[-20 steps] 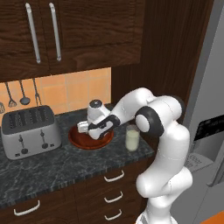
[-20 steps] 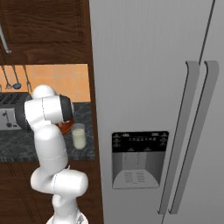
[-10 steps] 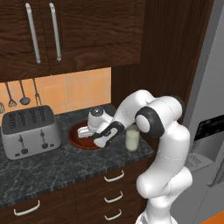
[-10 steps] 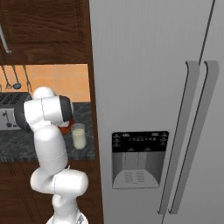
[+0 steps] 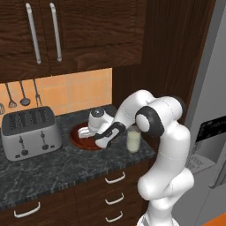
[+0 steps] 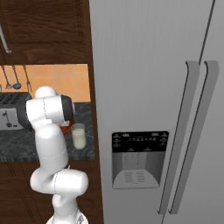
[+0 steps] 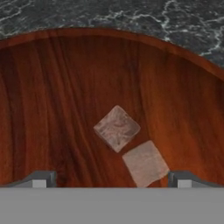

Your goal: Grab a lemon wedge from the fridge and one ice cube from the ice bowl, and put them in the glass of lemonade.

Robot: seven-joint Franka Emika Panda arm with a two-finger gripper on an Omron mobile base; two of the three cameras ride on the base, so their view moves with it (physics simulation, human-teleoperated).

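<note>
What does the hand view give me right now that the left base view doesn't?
Hand view alone: two ice cubes lying in the bowl between the gripper's wide-open fingertips. Left base view alone: the glass just right of the bowl, the toaster to its left, and the arm reaching down. Both: the bowl on the dark counter.

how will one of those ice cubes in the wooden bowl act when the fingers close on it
The ice cube looks small, hard and smooth-faced, so it will likely stay stiff but may slip between the open gripper. It sits corner-on to the fingers, so it may twist. A second cube lies beside it in the ice bowl and could get nudged.
</note>
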